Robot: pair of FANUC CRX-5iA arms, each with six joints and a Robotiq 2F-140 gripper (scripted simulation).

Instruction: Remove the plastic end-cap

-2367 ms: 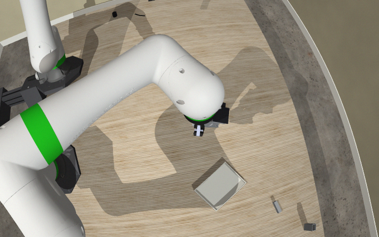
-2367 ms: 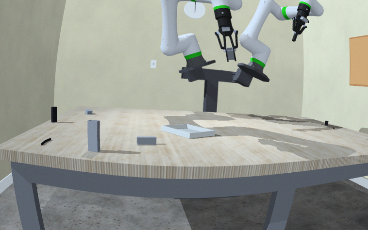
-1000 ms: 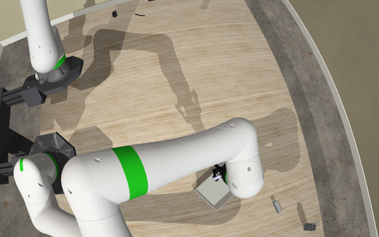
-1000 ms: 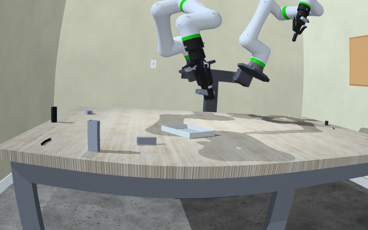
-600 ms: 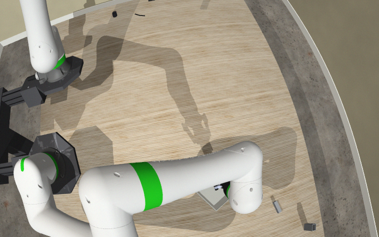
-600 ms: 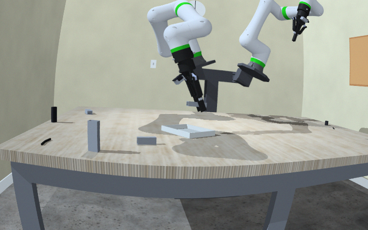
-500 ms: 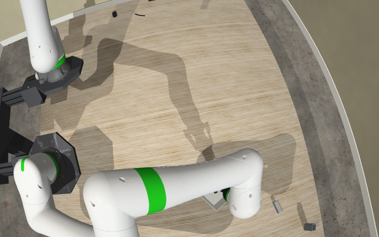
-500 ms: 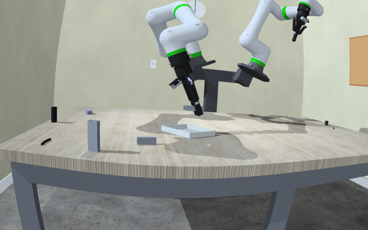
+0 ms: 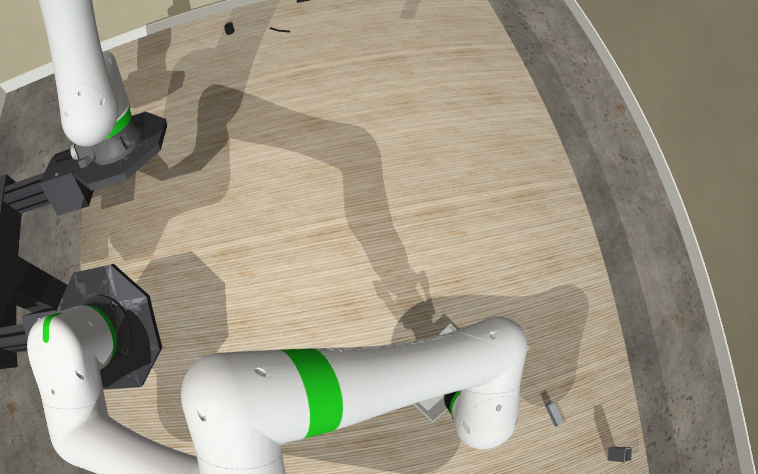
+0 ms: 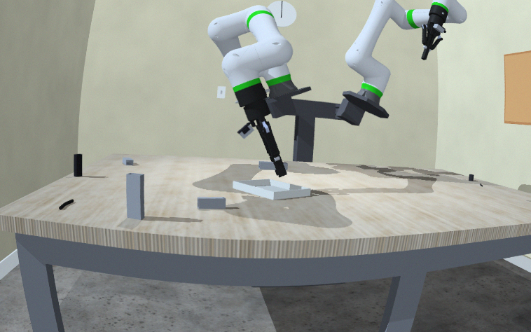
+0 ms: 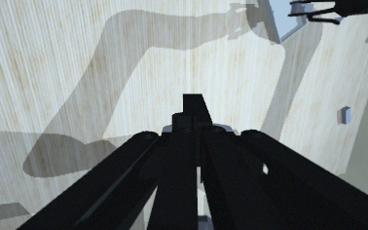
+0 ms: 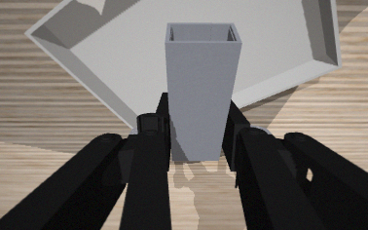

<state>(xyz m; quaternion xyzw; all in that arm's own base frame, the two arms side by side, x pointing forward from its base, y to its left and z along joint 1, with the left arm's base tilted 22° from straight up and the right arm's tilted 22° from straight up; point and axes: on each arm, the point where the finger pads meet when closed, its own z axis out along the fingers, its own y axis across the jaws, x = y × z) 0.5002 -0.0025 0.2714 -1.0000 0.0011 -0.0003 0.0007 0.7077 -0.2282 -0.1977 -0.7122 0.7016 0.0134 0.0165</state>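
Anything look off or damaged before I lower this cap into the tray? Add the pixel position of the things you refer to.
Nothing looks spilled or broken. The grey end-cap [image 10: 267,165] [image 12: 200,97] sits square between the right gripper's [image 10: 279,175] [image 12: 200,132] fingers, open end facing out, above the tray [image 10: 292,193] [image 12: 85,73]. The left gripper [image 10: 424,57] [image 11: 192,109] is shut with no cap visible on it.

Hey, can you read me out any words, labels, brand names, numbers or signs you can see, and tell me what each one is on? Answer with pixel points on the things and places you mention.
There are none that can be read.
The white arm with the wide green band [image 9: 317,388]: no lettering shows.
The gray end-cap [image 12: 200,93] and the parts tray [image 10: 274,193] [image 12: 127,63]: no lettering shows.
The round white disc on the wall [image 10: 286,18]: a dark line, but no readable numbers.
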